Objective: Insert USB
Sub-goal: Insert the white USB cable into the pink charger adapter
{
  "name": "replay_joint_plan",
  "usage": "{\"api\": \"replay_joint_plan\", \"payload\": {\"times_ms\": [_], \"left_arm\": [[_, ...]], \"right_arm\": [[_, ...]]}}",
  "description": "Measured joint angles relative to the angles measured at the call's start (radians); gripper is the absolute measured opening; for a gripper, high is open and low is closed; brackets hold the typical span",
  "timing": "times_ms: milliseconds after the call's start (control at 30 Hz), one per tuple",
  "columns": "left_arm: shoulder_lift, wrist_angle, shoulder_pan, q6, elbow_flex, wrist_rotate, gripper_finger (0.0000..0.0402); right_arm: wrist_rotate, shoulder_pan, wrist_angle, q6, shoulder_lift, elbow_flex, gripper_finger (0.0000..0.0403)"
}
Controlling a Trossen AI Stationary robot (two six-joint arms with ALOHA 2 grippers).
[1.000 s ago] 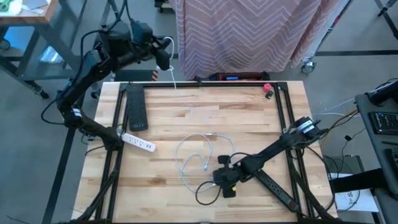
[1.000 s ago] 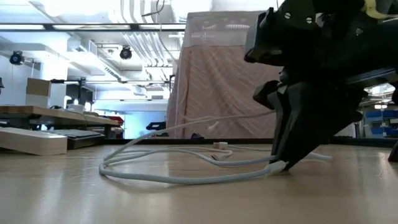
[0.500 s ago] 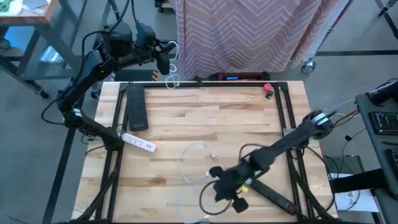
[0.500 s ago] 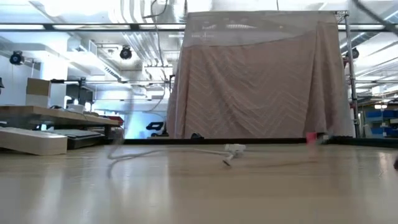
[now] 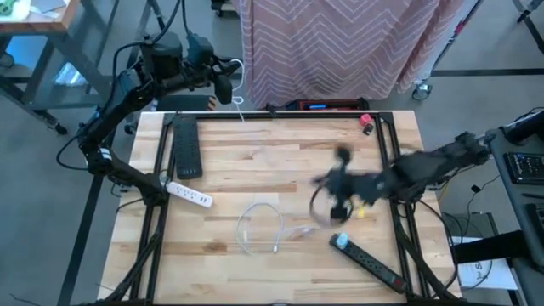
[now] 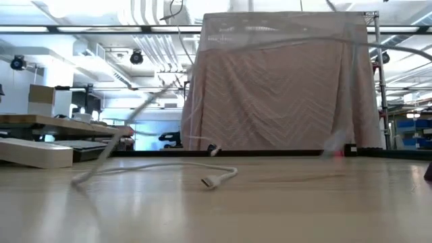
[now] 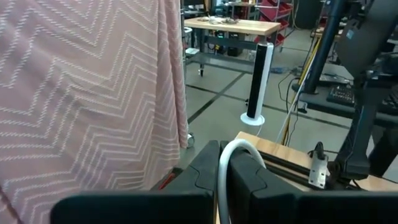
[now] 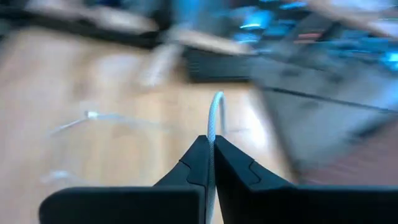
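Observation:
A white USB cable lies in a loose loop (image 5: 259, 225) on the wooden table, with one connector end (image 6: 210, 181) flat on the wood. My left gripper (image 5: 228, 82) is raised beyond the table's far left corner and is shut on a stretch of this cable. My right gripper (image 5: 338, 183) shows blurred, high over the table's right half, and is shut on another stretch. In the low view the cable rises from the table in blurred strands (image 6: 128, 125). My left gripper pinches the white cable (image 7: 224, 171) between its two fingers, which point roughly level. Just past the fingertips the cable bends in a tight arc (image 7: 244, 144). It is clear of the table there. My right gripper pinches the cable (image 8: 214, 121) between its two fingers. The cable sticks out past the fingertips and bends back in a tight hook. It is lifted clear of the table there.
A white power strip (image 5: 189, 195) and a black one (image 5: 187, 146) lie along the table's left side. Another black strip (image 5: 370, 262) lies near the right front. A small red object (image 5: 365, 121) sits at the far right. A pink zigzag curtain (image 5: 340, 42) hangs beyond the far edge.
My right gripper has risen quickly from the table's near middle and swung toward the far and right edges, still shut on the cable. The cable has been drawn up with it. The loop on the table has shifted, and the connector end now lies nearer the front.

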State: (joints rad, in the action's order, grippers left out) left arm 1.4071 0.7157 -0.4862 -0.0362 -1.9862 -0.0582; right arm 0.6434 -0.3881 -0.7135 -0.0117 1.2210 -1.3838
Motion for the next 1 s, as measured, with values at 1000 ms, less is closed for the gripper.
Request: {"api": "replay_joint_plan", "payload": {"times_ms": [1000], "left_arm": [[0.003,-0.181,-0.059,0.017,0.201,-0.031,0.0]], "right_arm": [[-0.631,0.155,0.512,-0.101,-0.21,0.007,0.0]]}}
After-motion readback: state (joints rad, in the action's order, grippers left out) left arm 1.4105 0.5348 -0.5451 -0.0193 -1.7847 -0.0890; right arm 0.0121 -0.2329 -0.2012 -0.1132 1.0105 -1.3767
